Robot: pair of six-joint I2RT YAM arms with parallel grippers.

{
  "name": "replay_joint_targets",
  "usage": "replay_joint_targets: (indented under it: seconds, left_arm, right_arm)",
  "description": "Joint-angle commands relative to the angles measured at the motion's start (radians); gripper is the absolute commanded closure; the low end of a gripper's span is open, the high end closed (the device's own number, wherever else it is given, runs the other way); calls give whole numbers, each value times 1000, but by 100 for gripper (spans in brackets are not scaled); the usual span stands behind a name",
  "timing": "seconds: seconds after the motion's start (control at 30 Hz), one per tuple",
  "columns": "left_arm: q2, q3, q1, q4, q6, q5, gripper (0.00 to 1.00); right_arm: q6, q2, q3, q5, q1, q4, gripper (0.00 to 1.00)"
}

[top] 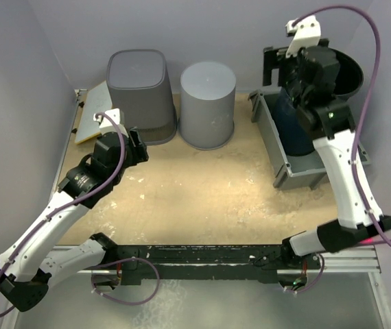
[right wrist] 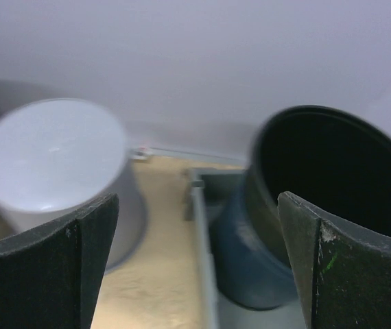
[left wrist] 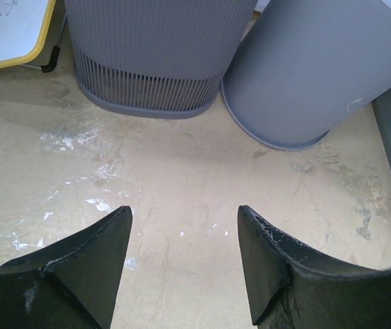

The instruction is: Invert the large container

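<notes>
- Grey, inverted, at the back: two bins, ribbed bin [top: 137,92] and round bin [top: 208,103].
- One black container [top: 350,72], mouth open, with one blue container [top: 293,130] in one tray [top: 266,127], far right.
- Left gripper [left wrist: 183,211] and right gripper [right wrist: 197,200]: both spread, empty.

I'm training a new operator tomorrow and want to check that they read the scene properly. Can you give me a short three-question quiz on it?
1. True or false: the left gripper and the right gripper both have open jaws and hold nothing.
2. Which container shows its open mouth? A) ribbed grey bin B) round grey bin C) black bucket
3. Fill in: the blue container stands inside the grey ____.

Key: 1 true; 2 C; 3 tray.
</notes>
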Motion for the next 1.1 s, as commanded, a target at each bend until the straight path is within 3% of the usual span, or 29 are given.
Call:
replay_joint_targets:
  seconds: [0.0,0.2,0.47,0.63,0.9,1.07]
  left_arm:
    - [-34,40,6,30,3,3,40]
    - [-66,39,6,6,1,-8,40]
    - [-68,39,6,-2,2,-6,40]
    - [-74,33,6,0,-3,-6,40]
    - [-83,29,6,-6,-5,-6,40]
    - [-79,20,6,4,-16,4,40]
  right_arm:
    - [-99,149,185,55,-92,-230,0]
    - [-69,275,294,-153,-226,-330,6]
    - [-42,297,253,-288,-297,-309,45]
    - [-58,293,252,-347,-304,-300,58]
    - [-63,247,256,-373,-304,-306,100]
    - [-88,153,218,-311,-303,-255,100]
